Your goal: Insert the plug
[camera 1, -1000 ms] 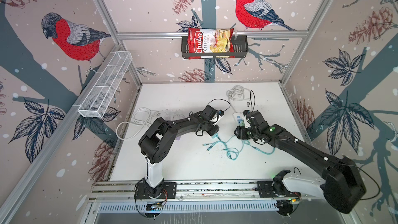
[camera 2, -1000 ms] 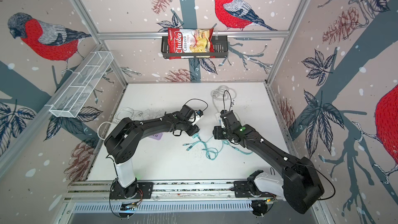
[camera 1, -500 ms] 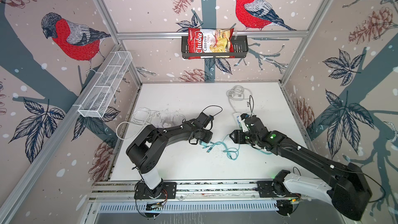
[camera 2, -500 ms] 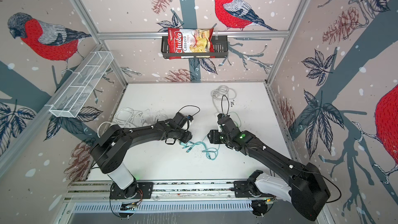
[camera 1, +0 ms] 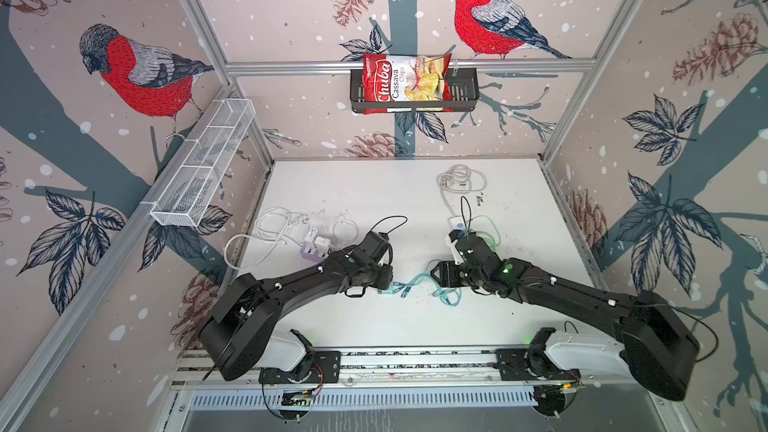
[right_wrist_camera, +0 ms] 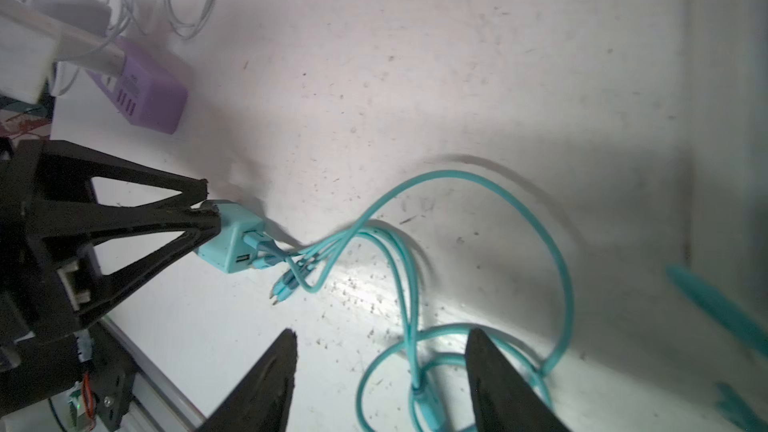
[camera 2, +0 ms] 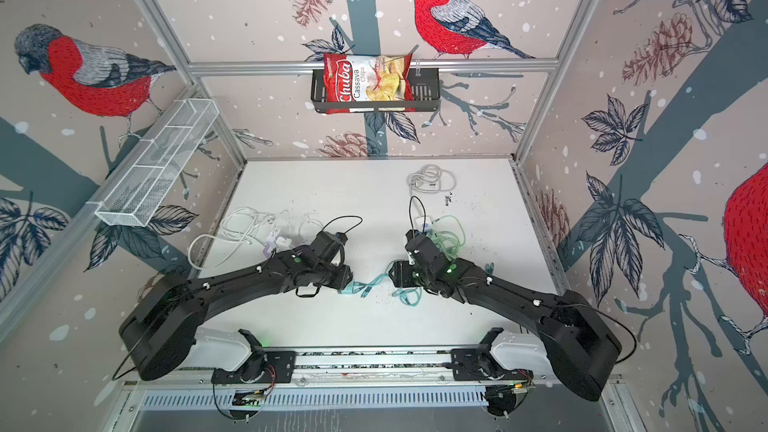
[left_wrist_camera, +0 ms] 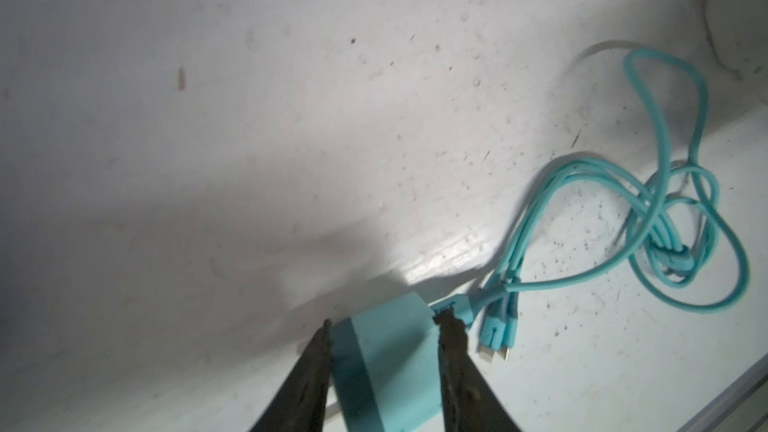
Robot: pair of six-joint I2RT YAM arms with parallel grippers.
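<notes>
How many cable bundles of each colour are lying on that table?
Teal cable bundle: 1
Pale green cable bundle: 1
White cable tangle: 1
Grey-white cable coil: 1
Total: 4

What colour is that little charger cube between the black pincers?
Turquoise. The charger cube shows best in the left wrist view.
</notes>
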